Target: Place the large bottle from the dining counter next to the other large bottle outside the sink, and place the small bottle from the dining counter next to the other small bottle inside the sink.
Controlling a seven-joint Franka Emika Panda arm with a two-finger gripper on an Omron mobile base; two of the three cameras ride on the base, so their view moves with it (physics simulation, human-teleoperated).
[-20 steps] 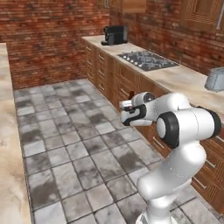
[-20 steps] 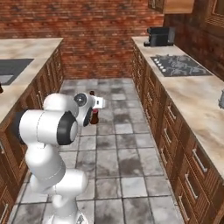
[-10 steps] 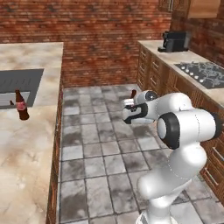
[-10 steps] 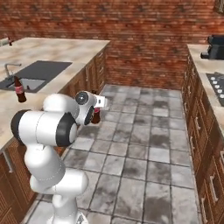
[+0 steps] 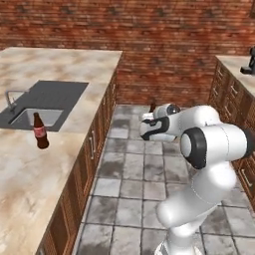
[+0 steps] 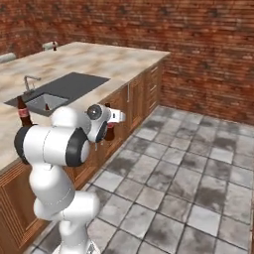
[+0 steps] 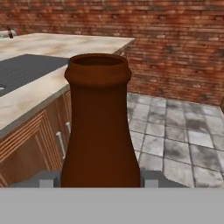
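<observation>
A: Hand view first: what sits between the fingers?
B: A brown glass bottle (image 7: 99, 127) with a wide round mouth, upright, its neck and shoulders rising right in front of the camera. The gripper (image 7: 99, 181) is clamped on its body, one grey finger pad (image 7: 47, 180) showing at each side.

A: Where is that in the room?
B: In the left base view the white arm holds the bottle's dark neck (image 5: 152, 107) above the grey tiled floor (image 5: 129, 179), out in the aisle and well apart from the beige marble-patterned worktop (image 5: 30, 174) on the left.

A: And the sink?
B: The recessed grey metal sink (image 5: 35, 117) lies in a dark grey surround, a chrome faucet (image 5: 10, 98) at its far side. A second large brown bottle with a red label (image 5: 40, 132) stands upright on the worktop just outside the basin's near edge.

A: Anything inside the basin?
B: From the right base view a small dark shape (image 6: 46, 106) shows low in the sink, too small to tell. The red-labelled bottle (image 6: 23, 112) stands at the basin's near corner.
</observation>
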